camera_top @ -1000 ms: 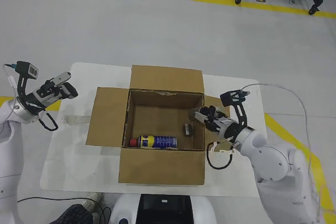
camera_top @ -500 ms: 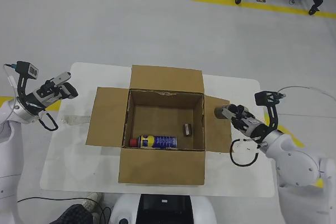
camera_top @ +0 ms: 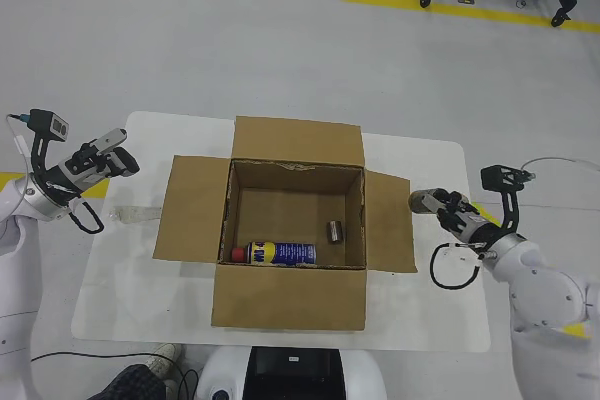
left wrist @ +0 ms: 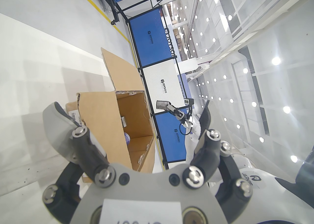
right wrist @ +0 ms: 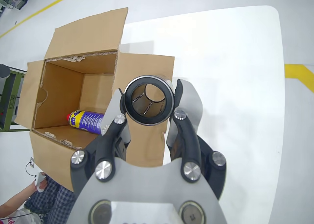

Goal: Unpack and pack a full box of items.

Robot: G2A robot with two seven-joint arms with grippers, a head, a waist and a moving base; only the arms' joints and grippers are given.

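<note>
An open cardboard box [camera_top: 290,300] stands mid-table. A blue and yellow spray can [camera_top: 280,253] lies inside by its near wall, with a small metal cylinder [camera_top: 335,231] near the right wall. My right gripper [camera_top: 427,202] hangs just past the right flap, shut on a hollow metal cylinder with a black rim [right wrist: 149,101]. The can [right wrist: 85,120] and the box [right wrist: 73,68] lie beyond my right gripper [right wrist: 149,92]. My left gripper [camera_top: 120,160] is held open over the table's left side, well away from the box [left wrist: 127,112]; its fingers [left wrist: 56,117] hold nothing.
A clear plastic piece [camera_top: 130,212] lies on the white table [camera_top: 420,320] left of the box's left flap. Bare table shows to the right of the box. A person's hand [right wrist: 40,182] with a small device is at the table's near side.
My right gripper has drawn out of the box and moved right, past the right flap, carrying the hollow metal cylinder. The left arm has stayed put.
</note>
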